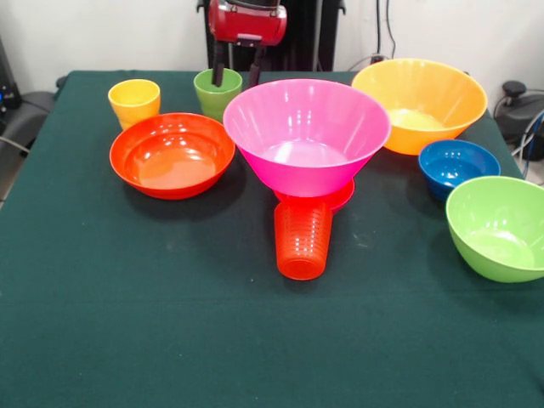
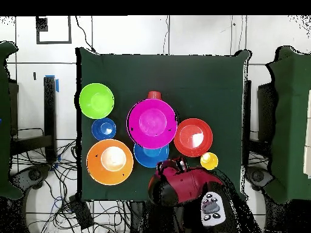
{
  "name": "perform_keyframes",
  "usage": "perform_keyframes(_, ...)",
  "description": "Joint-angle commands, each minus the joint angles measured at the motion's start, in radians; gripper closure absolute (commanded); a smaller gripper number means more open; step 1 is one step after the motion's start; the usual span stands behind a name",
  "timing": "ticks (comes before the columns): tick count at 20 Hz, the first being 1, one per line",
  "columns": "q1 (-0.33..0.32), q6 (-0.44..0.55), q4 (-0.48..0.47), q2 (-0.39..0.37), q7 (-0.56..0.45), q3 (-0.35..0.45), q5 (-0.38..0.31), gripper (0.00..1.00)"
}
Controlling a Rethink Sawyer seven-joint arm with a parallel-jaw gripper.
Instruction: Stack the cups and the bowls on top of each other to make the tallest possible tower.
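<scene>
The pink bowl (image 1: 306, 127) sits upright atop a small red-pink piece on the orange-red cup (image 1: 303, 239), with the other bowls and cups standing apart around it.

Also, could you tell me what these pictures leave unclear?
Medium blue bowl: front view, hidden behind the pink bowl.
Light green cup: overhead view, covered by the arm.
Ribbed orange-red cup: overhead view, mostly under the pink bowl.
Lime green bowl: front view, cut by right edge.

Bright even light, glare on pink bowl (image 1: 306, 127).
</scene>
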Motion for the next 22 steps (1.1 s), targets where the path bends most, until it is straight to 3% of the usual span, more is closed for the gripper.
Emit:
perform_keyframes(1, -0.025, 0.013, 0.042, 0.028, 0.052, 0.123, -0.023, 0.00)
perform_keyframes(22, -0.025, -0.059, 0.041, 0.079, 0.077, 0.118, -0.035, 0.00)
